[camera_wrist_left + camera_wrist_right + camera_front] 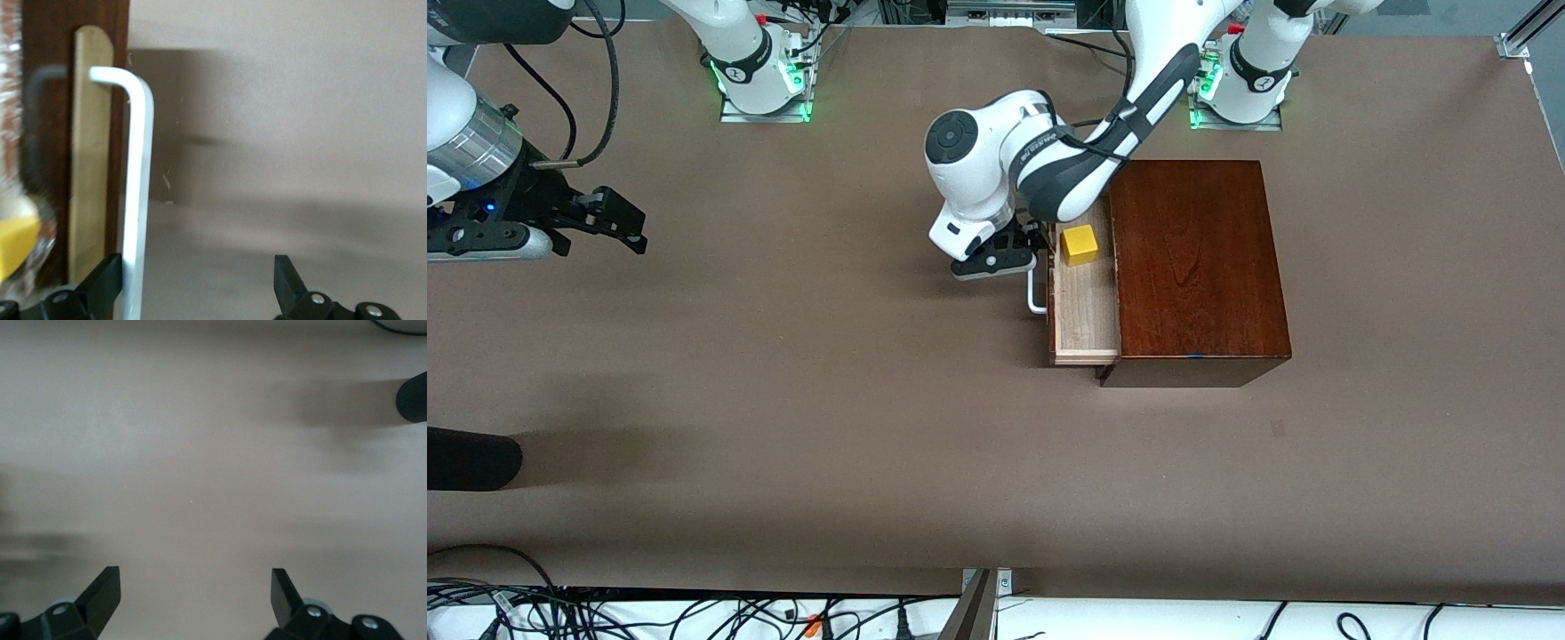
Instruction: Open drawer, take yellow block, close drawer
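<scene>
The dark reddish-brown box point(1196, 267) stands toward the left arm's end of the table. Its drawer point(1087, 316) is pulled partly out and shows a pale wood interior. The yellow block point(1079, 244) lies in the drawer at the end farther from the front camera; it also shows in the left wrist view point(17, 243). My left gripper point(1024, 249) is open at the white handle point(1035, 298). In the left wrist view the handle point(137, 200) runs just inside one finger of the left gripper point(198, 283). My right gripper point(627, 227) is open and empty over bare table; the right arm waits.
A black rounded object point(471, 458) lies at the table's edge toward the right arm's end; it also shows in the right wrist view point(412, 399). Cables point(694, 613) run along the edge nearest the front camera. The arm bases stand along the edge farthest from it.
</scene>
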### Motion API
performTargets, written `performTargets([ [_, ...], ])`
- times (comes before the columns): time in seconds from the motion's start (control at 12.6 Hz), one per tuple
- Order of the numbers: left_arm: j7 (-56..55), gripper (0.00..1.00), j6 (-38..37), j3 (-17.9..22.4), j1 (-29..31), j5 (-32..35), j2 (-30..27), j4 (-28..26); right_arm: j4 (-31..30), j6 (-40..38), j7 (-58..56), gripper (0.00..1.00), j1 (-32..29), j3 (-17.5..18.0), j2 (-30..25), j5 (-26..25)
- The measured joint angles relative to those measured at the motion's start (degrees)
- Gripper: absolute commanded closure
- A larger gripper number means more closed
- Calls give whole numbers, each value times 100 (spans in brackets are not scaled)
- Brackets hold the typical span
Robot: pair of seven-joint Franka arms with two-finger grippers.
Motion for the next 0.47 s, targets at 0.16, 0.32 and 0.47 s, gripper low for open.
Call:
performTargets([
  [0.16,-26,0,-425,-31,-60,-2,-13,246,0,0,0,0,0,0,0,0],
  [0.32,73,0,-863,-36,-56,-23,-106,500,0,1,0,0,2,2,0,0],
  [0.47,530,0,-1387,-8,87,-197,-348,771,0,4,0,0,5,7,0,0],
])
